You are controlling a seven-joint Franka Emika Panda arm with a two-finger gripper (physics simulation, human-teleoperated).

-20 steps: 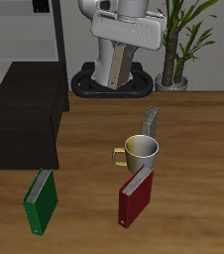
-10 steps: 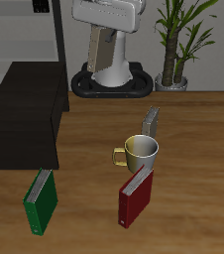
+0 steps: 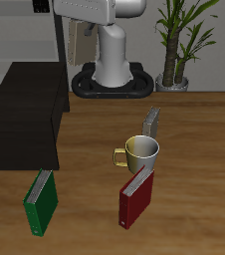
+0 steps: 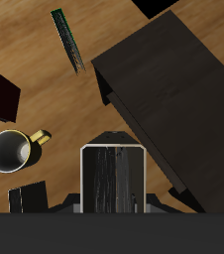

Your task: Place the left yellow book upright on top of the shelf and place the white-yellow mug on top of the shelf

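Note:
My gripper (image 3: pixel 81 28) is shut on the left yellow book (image 3: pixel 82 43) and holds it high in the air, behind the shelf's near corner. In the wrist view the book's grey page edges (image 4: pixel 114 179) show between the fingers of my gripper (image 4: pixel 114 149). The black shelf (image 3: pixel 25 115) has a bare flat top, which lies under and beside the book in the wrist view (image 4: pixel 173 99). The white-yellow mug (image 3: pixel 141 152) stands upright on the table, also seen in the wrist view (image 4: pixel 12 151).
The look-alike yellow book (image 3: pixel 152 122) stands just behind the mug. A red book (image 3: pixel 136 196) stands in front of the mug. A green book (image 3: pixel 41 202) stands before the shelf. A potted plant (image 3: pixel 179 40) and a grey rack (image 3: pixel 15 30) stand at the back.
My gripper has carried the book up and sideways from in front of the robot's base toward the shelf's side. The things on the table have not moved.

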